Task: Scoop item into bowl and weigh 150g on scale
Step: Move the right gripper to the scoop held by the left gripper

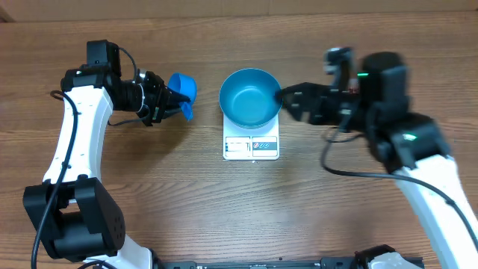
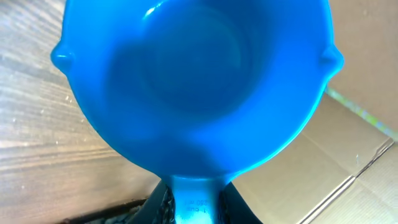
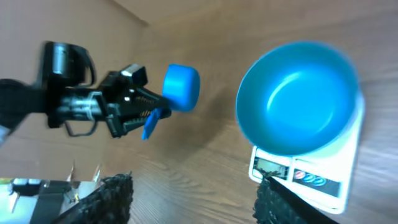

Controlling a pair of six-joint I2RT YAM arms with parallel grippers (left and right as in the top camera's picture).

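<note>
The round, deep, bright blue bowl (image 1: 250, 97) sits empty on the small flat white square scale (image 1: 252, 147) at mid-tabletop (image 1: 224, 209). Smooth, stiff and probably light, it would likely skid if nudged, so its thin rim is the place to pinch. The right claw (image 1: 287, 103) hangs just right of that rim, jaws apart and holding nothing. The left claw (image 1: 158, 101) is clamped on the handle of an empty small blue plastic scoop (image 1: 181, 88). A few red beans are in view through a gap in the right arm.

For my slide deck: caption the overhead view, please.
Empty blue bowl sits on the white scale; left tool holds a blue scoop beside it.
</note>
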